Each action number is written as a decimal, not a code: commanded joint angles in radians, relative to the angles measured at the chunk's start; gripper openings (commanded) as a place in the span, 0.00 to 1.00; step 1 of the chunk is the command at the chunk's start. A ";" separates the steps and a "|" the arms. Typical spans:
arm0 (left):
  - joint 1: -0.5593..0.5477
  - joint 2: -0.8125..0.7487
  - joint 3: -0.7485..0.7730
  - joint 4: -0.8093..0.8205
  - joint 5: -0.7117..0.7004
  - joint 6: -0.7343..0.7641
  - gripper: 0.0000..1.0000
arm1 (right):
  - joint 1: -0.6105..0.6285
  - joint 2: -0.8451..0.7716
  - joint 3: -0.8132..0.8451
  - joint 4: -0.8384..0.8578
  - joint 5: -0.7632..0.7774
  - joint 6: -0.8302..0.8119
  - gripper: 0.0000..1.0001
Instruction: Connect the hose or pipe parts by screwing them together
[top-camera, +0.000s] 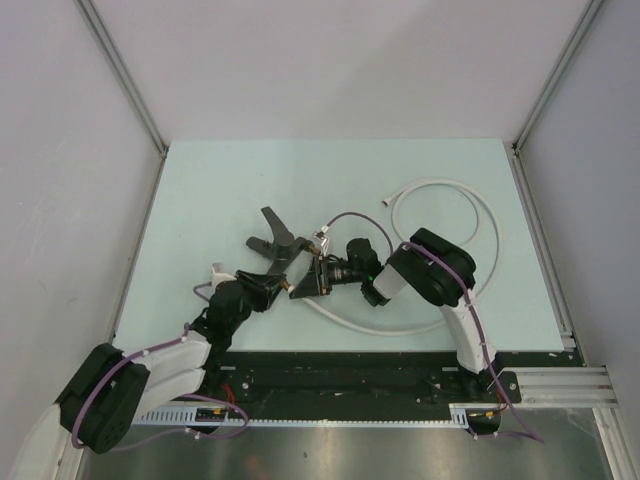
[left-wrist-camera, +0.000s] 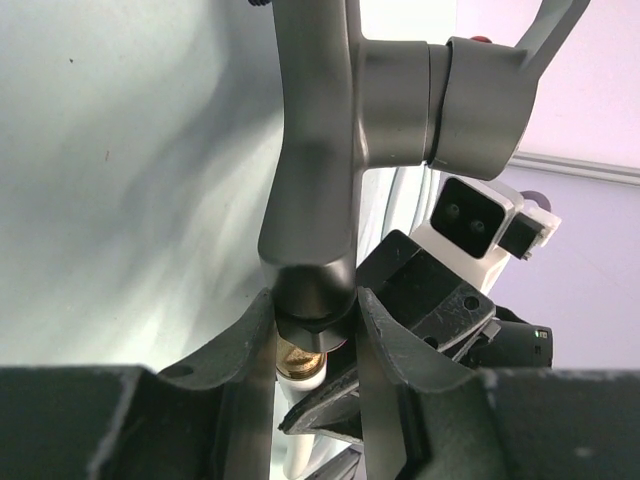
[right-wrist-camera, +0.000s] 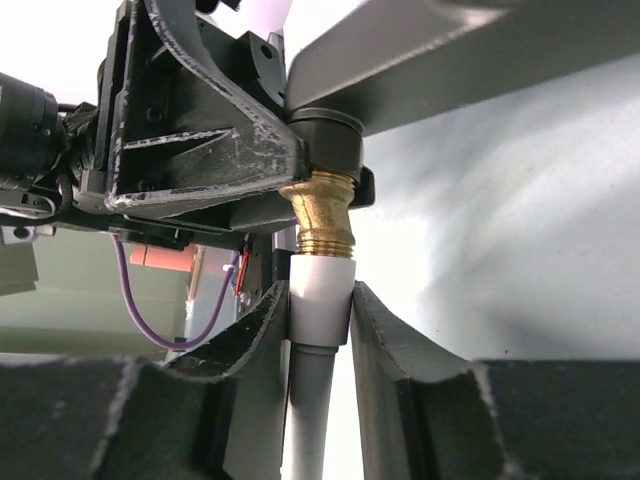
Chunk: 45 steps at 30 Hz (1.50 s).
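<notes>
**Top view.** The left tool (top-camera: 275, 283) and the right tool (top-camera: 308, 280) meet nose to nose near the middle of the table (top-camera: 200, 190). The dark grey tap fitting (top-camera: 279, 243) juts out from between them. The white hose (top-camera: 480, 215) loops across the right half of the table (its far end lies free).

**Left wrist view.** The left tool is clamped on the fitting's dark neck, just above its brass end.

**Right wrist view.** The hose's white collar (right-wrist-camera: 322, 290) butts against the brass thread (right-wrist-camera: 322, 215). The right tool's fingers (right-wrist-camera: 250, 340) flank the collar closely (whether they pinch it cannot be told).

**Step in hand.** Judging by this, the hose end is being screwed onto the tap. The next move calls for a firm pinch on the collar and a turn about the thread's axis, with the tap held steady.
</notes>
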 joint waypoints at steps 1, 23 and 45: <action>-0.019 -0.008 -0.107 0.087 0.070 -0.011 0.00 | 0.005 -0.112 0.010 0.042 0.019 -0.090 0.35; -0.019 0.055 -0.072 0.087 0.104 -0.006 0.00 | 0.333 -0.536 0.010 -0.944 1.055 -1.157 0.70; -0.021 0.071 -0.061 0.089 0.132 -0.007 0.00 | 0.623 -0.285 0.064 -0.734 1.496 -1.480 0.63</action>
